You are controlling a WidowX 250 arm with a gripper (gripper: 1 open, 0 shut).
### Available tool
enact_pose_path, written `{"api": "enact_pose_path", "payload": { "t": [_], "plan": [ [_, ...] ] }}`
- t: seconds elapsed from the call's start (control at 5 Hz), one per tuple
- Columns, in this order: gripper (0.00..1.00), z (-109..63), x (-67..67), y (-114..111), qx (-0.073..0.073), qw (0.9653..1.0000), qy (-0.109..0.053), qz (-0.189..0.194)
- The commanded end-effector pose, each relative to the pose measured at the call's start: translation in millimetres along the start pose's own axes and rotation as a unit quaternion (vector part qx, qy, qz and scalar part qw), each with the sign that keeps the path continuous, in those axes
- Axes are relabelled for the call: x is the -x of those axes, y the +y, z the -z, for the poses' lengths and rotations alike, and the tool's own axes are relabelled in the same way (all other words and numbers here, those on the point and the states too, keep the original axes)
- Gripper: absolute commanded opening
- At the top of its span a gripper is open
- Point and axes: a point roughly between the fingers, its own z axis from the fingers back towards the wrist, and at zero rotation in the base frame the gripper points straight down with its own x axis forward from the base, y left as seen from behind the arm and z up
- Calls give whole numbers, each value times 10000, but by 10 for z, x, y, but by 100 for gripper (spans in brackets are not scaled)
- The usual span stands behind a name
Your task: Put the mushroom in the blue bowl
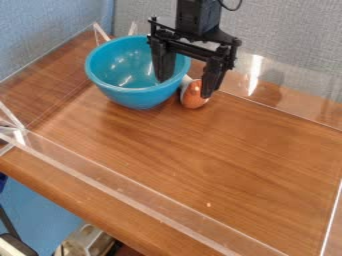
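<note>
The black, angular hand is wide open over the far part of the table, its hard-edged fingers well apart and with nothing visibly gripped. One finger overlaps the blue bowl in the view, the other the mushroom; whether either touches, I cannot tell. The bowl is round and deep, its smooth turquoise plastic glossy inside. Just beside it, outside its wall, the mushroom is on the table, its rounded orange-brown cap showing beneath the hand. The tabletop has a warm brown wood look, with pale, shiny strips crossing it, and mottled grey walls rise behind.
</note>
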Motion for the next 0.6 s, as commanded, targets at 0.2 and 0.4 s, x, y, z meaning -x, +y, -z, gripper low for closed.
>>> {"api": "enact_pose_path", "payload": {
  "t": [0.2, 0.4],
  "plan": [
    [100, 42, -205, -31, -115, 9997, -143, -166],
    [100, 55, -296, 4, -155, 9994, -184, -252]
  ]
}}
